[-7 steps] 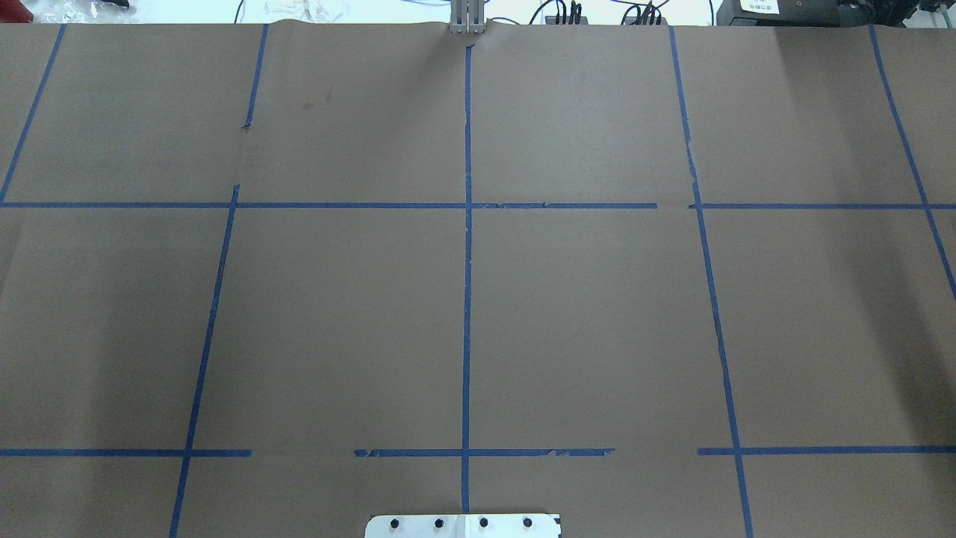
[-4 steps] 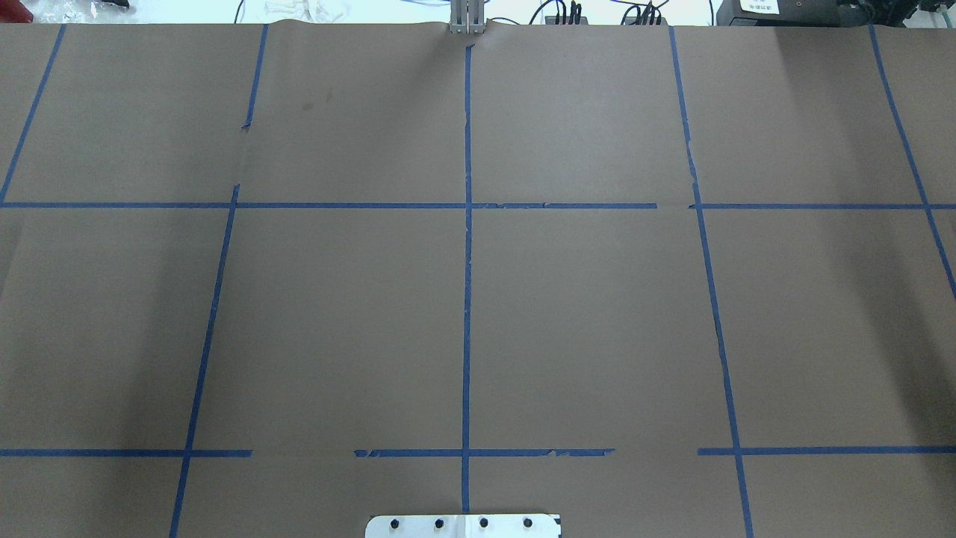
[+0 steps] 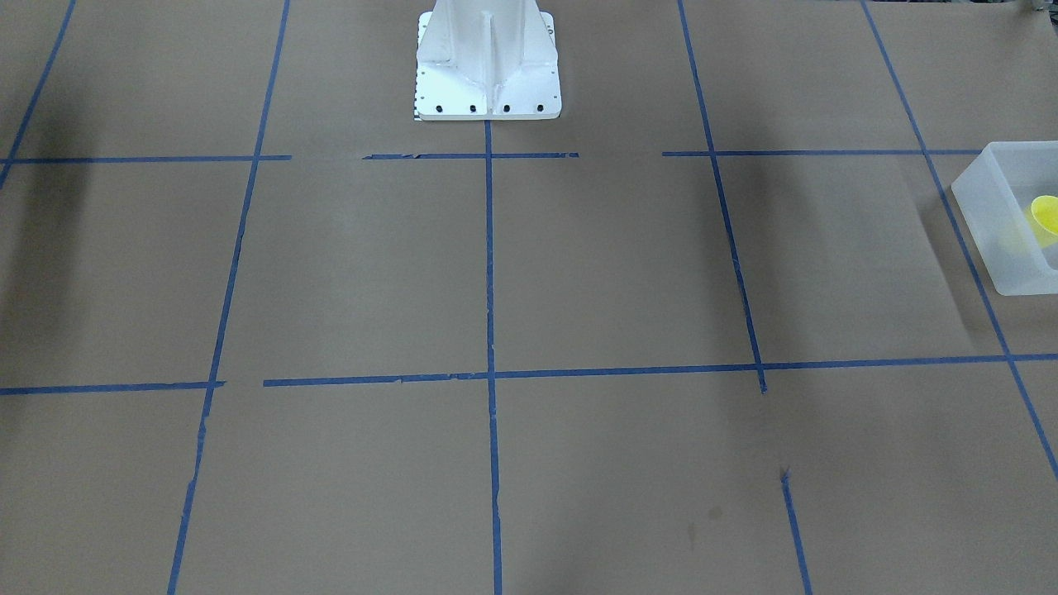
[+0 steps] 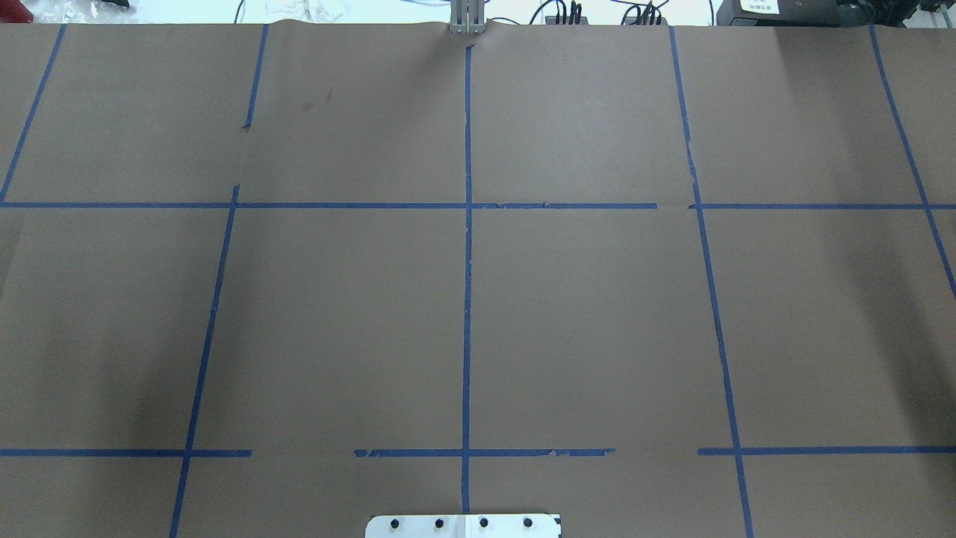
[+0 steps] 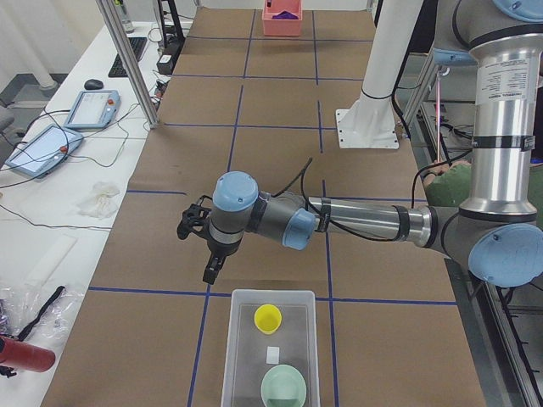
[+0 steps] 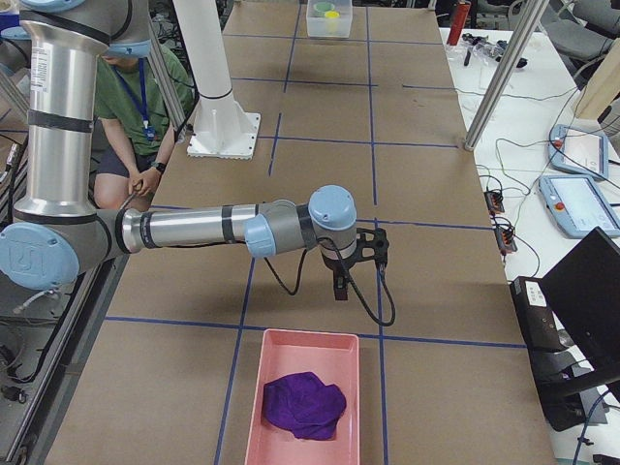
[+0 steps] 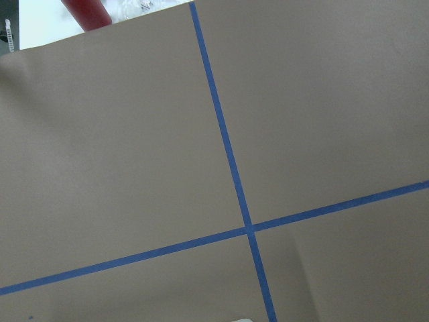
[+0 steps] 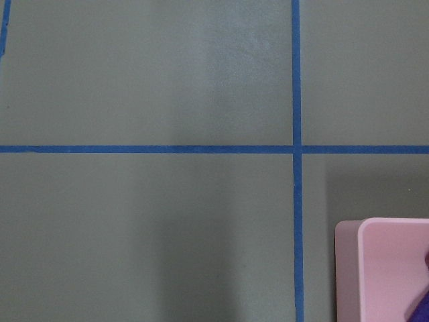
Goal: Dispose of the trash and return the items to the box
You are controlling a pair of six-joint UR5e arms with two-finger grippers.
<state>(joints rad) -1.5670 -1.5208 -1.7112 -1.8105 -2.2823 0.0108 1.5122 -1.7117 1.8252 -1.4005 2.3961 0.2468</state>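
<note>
The frosted white box (image 5: 242, 352) stands on the table at its left end, and its rim shows in the front-facing view (image 3: 988, 211). In it are the yellow cup (image 5: 268, 318), upright, and the pale green bowl (image 5: 283, 387). The cup also shows in the front-facing view (image 3: 1046, 216). My left gripper (image 5: 197, 250) hangs above the table just beyond the box's far end. My right gripper (image 6: 356, 266) hangs just beyond a pink tray (image 6: 291, 363). Both grippers show only in the side views, so I cannot tell whether they are open or shut.
The pink tray holds a crumpled purple cloth (image 6: 305, 404); its corner shows in the right wrist view (image 8: 395, 268). A small white piece (image 5: 272, 354) lies in the box between cup and bowl. The robot's white base (image 3: 488, 66) stands at the table's middle edge.
</note>
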